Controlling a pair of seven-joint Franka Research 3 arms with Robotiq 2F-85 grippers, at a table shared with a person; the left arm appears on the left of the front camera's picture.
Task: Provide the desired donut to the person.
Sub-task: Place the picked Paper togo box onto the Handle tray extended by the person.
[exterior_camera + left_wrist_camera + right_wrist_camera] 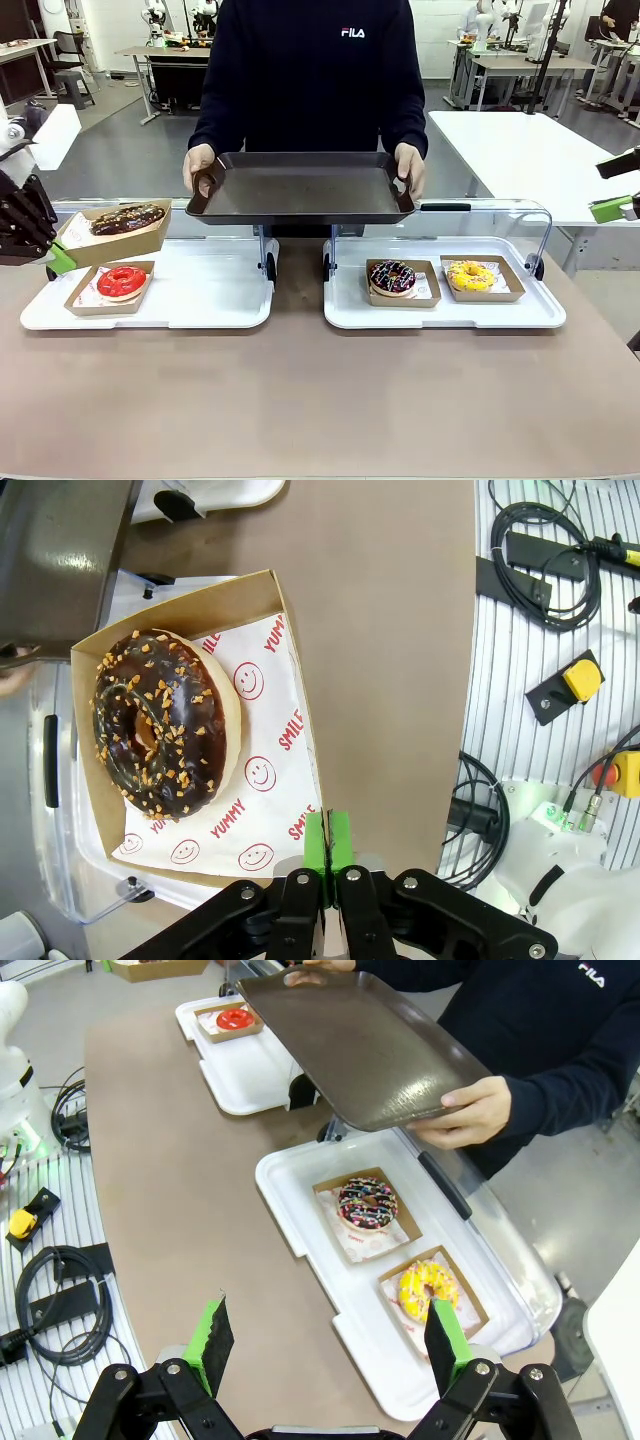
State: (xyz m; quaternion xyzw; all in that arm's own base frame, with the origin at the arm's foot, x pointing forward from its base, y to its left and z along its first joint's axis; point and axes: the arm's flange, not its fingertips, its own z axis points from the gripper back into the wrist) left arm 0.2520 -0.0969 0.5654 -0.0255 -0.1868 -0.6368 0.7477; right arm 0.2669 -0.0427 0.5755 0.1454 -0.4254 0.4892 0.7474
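The person (310, 70) stands at the far side and holds a dark empty serving tray (300, 190) level in both hands. My left gripper (60, 258) is shut on the edge of a cardboard box (135, 245) with a chocolate, nut-sprinkled donut (127, 218), held above the left white tray (200, 300). In the left wrist view its green pads (328, 840) pinch the rim of this box (250, 590), and the donut (160, 735) lies on smiley-print paper. My right gripper (328, 1345) hangs open over the table's right side, seen at the edge (615, 185).
A red-glazed donut (121, 281) sits in its box on the left white tray. The right white tray (445, 312) holds a sprinkled chocolate donut (392, 277) and a yellow donut (471, 275). Clear lids stand open behind both trays. Cables and switches (560, 600) lie beside the table.
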